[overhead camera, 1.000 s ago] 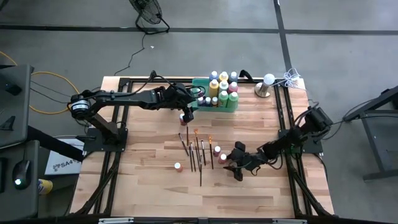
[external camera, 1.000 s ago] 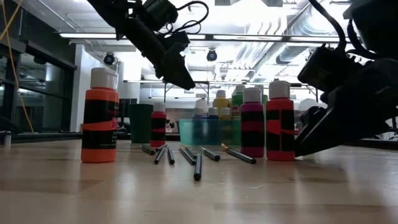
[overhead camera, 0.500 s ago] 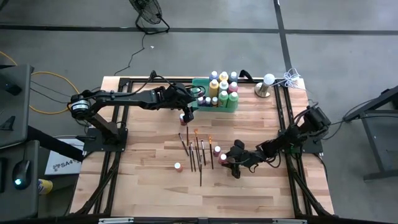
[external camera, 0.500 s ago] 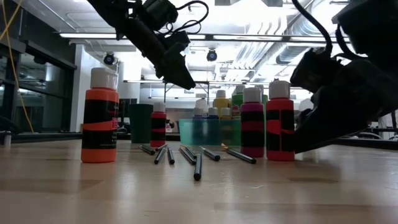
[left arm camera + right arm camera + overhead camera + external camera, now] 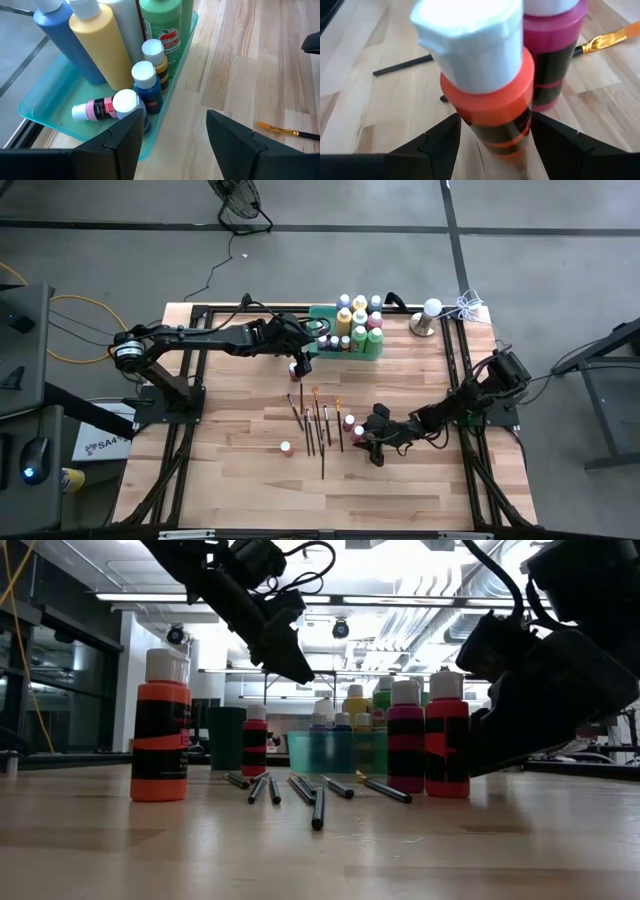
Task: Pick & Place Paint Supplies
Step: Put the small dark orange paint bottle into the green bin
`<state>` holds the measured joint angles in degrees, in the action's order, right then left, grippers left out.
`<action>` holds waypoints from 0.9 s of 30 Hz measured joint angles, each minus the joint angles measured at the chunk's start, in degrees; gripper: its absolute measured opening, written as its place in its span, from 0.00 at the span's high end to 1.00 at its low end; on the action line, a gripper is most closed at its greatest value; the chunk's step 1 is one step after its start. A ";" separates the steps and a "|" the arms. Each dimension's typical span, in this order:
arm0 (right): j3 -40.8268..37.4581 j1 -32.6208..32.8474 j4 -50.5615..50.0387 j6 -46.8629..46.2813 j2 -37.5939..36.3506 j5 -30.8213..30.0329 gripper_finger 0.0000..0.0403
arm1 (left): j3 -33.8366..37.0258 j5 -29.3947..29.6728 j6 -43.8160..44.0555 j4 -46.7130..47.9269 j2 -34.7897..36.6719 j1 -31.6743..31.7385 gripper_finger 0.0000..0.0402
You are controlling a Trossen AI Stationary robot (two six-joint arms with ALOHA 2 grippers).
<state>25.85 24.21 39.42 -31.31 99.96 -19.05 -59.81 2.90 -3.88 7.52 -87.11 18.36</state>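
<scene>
Near tabletop (image 5: 240, 480) centre-right, right gripper (image 5: 366, 442) sitting low, fingers (image 5: 560, 145) standing open on either side of red paint bottle (image 5: 487, 95), not yet pinching by look of it. Bottle standing upright, long axis vertical, dead ahead between fingers; pink bottle (image 5: 555, 45) standing just beyond it, brushes (image 5: 320, 425) lying alongside. Right arm clearly nearer. Left gripper (image 5: 300, 367) hovering beside green tray (image 5: 55, 117), fingers parted, holding nothing, above another small red bottle (image 5: 294, 369).
</scene>
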 joint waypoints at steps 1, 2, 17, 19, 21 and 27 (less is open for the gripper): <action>0.00 0.00 -0.21 0.02 0.00 -0.11 0.43 | 0.00 0.00 0.00 0.02 0.00 0.01 0.48; 0.00 0.00 -0.51 -0.04 0.00 -0.13 0.43 | 0.00 0.00 -0.02 0.08 0.00 -0.02 0.48; 0.02 -0.78 -1.16 -0.35 -0.04 0.36 0.72 | 0.00 0.02 -0.04 0.18 -0.02 0.00 0.48; 0.02 -0.76 -1.14 -0.35 -0.07 1.02 0.72 | 0.00 0.02 -0.07 0.37 -0.02 -0.01 0.48; 0.04 -0.73 -1.47 -0.56 -0.34 1.71 0.71 | 0.00 0.02 -0.07 0.49 -0.02 0.00 0.48; 0.11 -0.61 -4.78 -2.13 -2.24 4.42 0.72 | 0.00 -4.21 -0.45 0.53 -0.02 0.01 0.48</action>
<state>25.96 23.59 34.64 -33.44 97.73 -14.63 -59.81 -1.31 -4.33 8.05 -87.13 18.37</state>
